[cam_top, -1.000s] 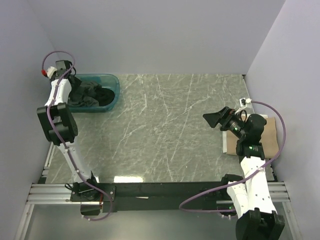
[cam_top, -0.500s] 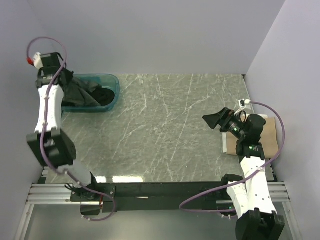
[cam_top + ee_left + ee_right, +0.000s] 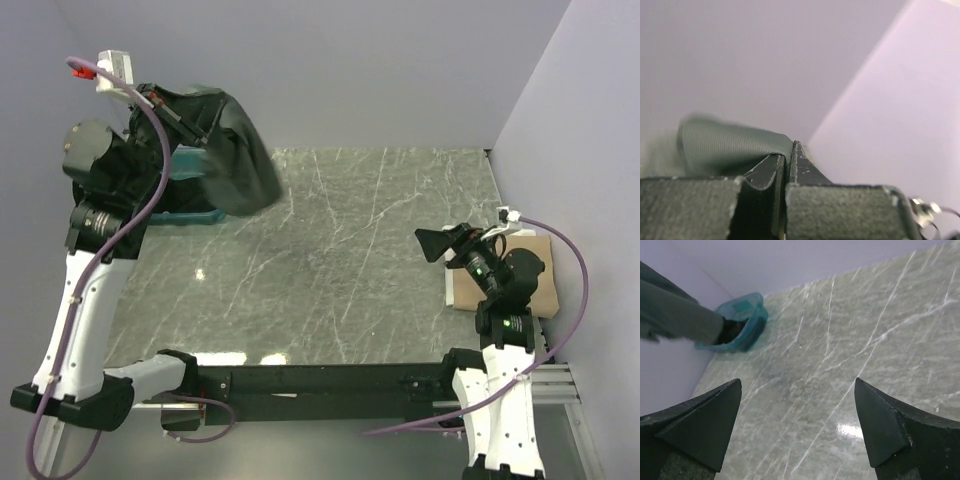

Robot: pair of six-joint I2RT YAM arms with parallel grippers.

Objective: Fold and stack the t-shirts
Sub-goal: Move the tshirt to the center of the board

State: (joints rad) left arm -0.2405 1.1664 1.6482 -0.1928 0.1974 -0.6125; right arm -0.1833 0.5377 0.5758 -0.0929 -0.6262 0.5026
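A dark grey-olive t-shirt (image 3: 236,155) hangs in the air over the table's back left corner, with my left gripper (image 3: 192,128) shut on its upper edge. In the left wrist view the jaws (image 3: 788,151) are pressed together on a fold of that grey-green cloth (image 3: 730,145). A folded tan t-shirt (image 3: 537,262) lies at the table's right edge, partly under my right arm. My right gripper (image 3: 436,243) hovers over the right side of the table, open (image 3: 797,415) with nothing between its fingers. Dark cloth (image 3: 733,330) shows inside the tub.
A teal plastic tub (image 3: 195,215) stands at the back left, mostly hidden by my raised left arm; the right wrist view shows the tub (image 3: 747,322) against the wall. Lilac walls close in the back, left and right. The grey marbled tabletop (image 3: 350,260) lies between the arms.
My left gripper shut on the dark shirt in the tub and rose high, lifting the shirt out and swinging it right. The right arm shifted slightly.
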